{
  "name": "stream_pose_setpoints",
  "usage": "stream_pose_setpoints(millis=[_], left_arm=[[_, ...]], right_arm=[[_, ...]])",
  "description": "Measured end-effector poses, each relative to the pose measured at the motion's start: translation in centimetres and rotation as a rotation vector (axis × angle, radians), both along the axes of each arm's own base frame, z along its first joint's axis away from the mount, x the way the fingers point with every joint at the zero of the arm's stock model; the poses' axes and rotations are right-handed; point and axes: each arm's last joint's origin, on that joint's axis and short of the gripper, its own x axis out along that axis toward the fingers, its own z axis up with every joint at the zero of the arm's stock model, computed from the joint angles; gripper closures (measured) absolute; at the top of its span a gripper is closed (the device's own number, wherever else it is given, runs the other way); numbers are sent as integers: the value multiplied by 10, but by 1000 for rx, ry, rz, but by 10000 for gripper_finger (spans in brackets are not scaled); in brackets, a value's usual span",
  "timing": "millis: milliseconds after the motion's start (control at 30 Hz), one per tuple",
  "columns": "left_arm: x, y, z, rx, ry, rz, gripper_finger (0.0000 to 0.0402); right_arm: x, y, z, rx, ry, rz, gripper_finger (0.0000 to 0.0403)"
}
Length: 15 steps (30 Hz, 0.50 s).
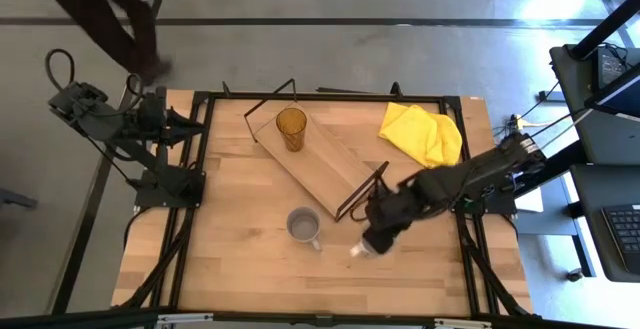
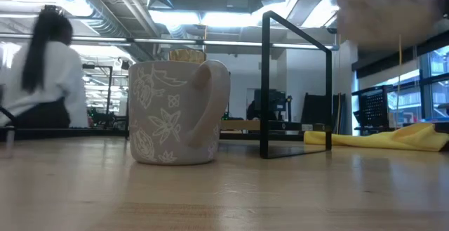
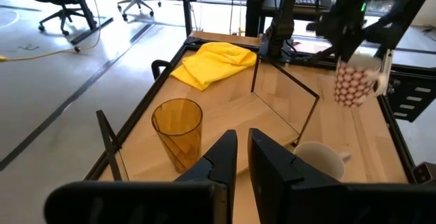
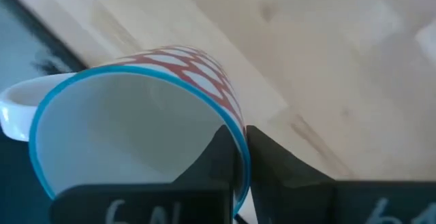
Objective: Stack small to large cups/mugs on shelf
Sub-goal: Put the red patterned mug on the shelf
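Item list, table and contents.

Table [image 1: 240,259]: light-wood top on a black frame.

Shelf [image 1: 318,159]: light-wood board lying diagonally across the middle of the table, running from near the far edge down toward the centre, a thin black wire frame at each end.

Amber tumbler [image 1: 291,127]: translucent, no handle, standing upright on the shelf's far end.

Grey mug [image 1: 304,227]: pale leaf pattern, upright on the bare table just off the shelf's near end, between the shelf and the near edge (handle pointing toward the near-right).

White mug [image 3: 353,84]: red dot pattern, blue rim, held in the air above the table, right of the grey mug and just off the shelf's near wire frame; clear of both.

Right gripper [image 4: 237,157]: reaching in from the right edge, fingers pinching the white mug's rim, one finger inside and one outside the wall.

Left gripper [image 3: 242,157]: parked over the far-left corner of the table, fingers pressed close with only a thin slit between them, holding nothing.

Yellow cloth [image 1: 422,132]: crumpled, at the far-right corner.

Person [image 2: 36,76]: partly seen beyond the table.
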Motion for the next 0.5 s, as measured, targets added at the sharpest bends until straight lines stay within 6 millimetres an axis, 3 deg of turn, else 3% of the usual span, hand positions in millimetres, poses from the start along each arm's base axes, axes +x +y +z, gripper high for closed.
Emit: stream_pose_setpoints(millis=[133, 267, 400, 500], left_arm=[[0, 0, 0, 2, -3, 8, 370], [0, 0, 0, -3, -4, 10, 370], [0, 0, 0, -17, -8, 16, 370], [0, 0, 0, -22, -9, 18, 370]], right_arm=[[-5, -18, 48, -93, -91, -14, 379], [-9, -38, 83, -231, -201, -9, 379], [-2, -64, 98, -379, -239, 11, 379], [9, -90, 98, -435, -209, 20, 379]])
